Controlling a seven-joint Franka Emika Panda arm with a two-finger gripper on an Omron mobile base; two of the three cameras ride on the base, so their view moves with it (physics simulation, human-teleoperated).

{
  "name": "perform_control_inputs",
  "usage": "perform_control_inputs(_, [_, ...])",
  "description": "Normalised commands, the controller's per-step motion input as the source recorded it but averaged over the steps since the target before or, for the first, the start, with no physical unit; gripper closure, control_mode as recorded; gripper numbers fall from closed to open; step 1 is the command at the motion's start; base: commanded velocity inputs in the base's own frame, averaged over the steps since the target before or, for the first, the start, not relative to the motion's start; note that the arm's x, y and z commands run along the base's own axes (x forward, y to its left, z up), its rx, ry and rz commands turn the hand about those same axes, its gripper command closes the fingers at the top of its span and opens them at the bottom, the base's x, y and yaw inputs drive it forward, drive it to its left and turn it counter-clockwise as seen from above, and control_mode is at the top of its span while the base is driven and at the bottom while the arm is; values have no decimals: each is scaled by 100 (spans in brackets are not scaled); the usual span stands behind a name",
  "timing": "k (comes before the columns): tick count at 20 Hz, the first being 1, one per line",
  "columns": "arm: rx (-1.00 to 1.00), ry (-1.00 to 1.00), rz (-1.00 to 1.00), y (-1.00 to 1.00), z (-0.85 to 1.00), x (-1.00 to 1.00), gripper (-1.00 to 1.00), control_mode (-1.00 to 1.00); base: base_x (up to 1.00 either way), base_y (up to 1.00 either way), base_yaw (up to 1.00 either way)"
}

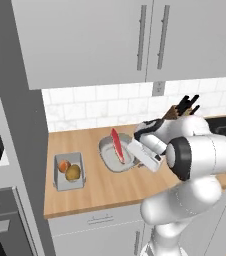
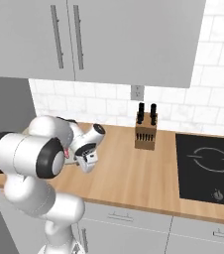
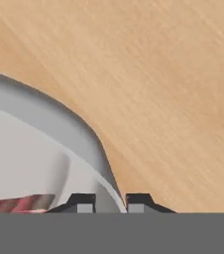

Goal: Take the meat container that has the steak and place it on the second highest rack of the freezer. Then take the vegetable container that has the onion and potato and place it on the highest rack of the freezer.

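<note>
Two grey containers sit on the counter (image 1: 115,192): the meat container (image 1: 116,155) in the middle with one red steak (image 1: 117,145), and the vegetable container (image 1: 69,171) to its left with one onion (image 1: 63,165) and one potato (image 1: 73,173). Farther right there is one knife block (image 2: 145,136) holding what look like four dark handles, one cooktop (image 2: 208,168), and one wall outlet (image 2: 137,92). Two upper cabinet doors (image 2: 59,34) each carry one handle.

— What colours were noted on the counter (image 1: 110,187)?
— Light wood grain was recorded there, with a grey container (image 1: 106,150) holding a red steak (image 1: 117,145).
— And the other container (image 1: 60,180)?
— Grey too; an orange onion (image 1: 64,165) and a yellow-brown potato (image 1: 73,172) were seen inside.
</note>
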Motion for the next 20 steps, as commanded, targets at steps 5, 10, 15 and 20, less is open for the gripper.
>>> perform_control_inputs(5, [-6,-14,1,3,56,-60,100,-100,0,0,0])
perform_control_inputs(10, [-2,-7,3,0,99,-66,100,-100,0,0,0])
perform_control_inputs(15, [3,0,0,-8,100,-81,100,-100,0,0,0])
perform_control_inputs(20, [6,8,-3,-27,100,-62,100,-100,0,0,0])
